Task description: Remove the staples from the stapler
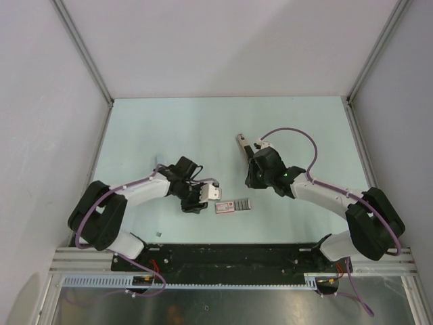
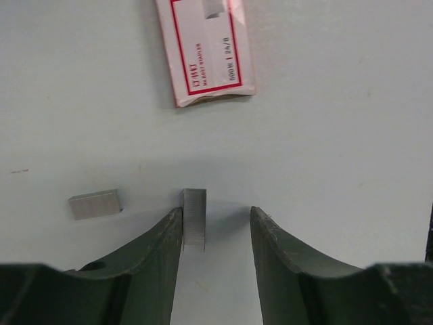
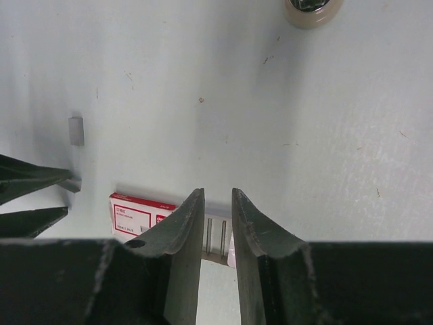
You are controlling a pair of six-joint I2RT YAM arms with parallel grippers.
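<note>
Staples point(image 2: 194, 217) between left gripper point(image 2: 216, 214) jaws, apart, touching one finger point(image 2: 166, 244) only. May tip or skid away if squeezed crooked. Right gripper point(image 3: 218, 196) slightly apart, empty, above box point(image 3: 135, 211).

The bench point(image 1: 169, 128) is a pale mint green, and the flat box point(image 2: 203, 54) on it is white with a red border line and small red and dark print, with a grey ribbed part point(image 1: 243, 204) at one end. The staples point(image 2: 194, 218) are plain silvery grey, both strips alike, and the left hand point(image 2: 216, 211) is a dull, dark grey-green. The stapler point(image 1: 241, 143) shows pale grey-beige, the arms point(image 1: 145, 191) are white and black, and their cables point(image 1: 291, 132) are purple.
</note>
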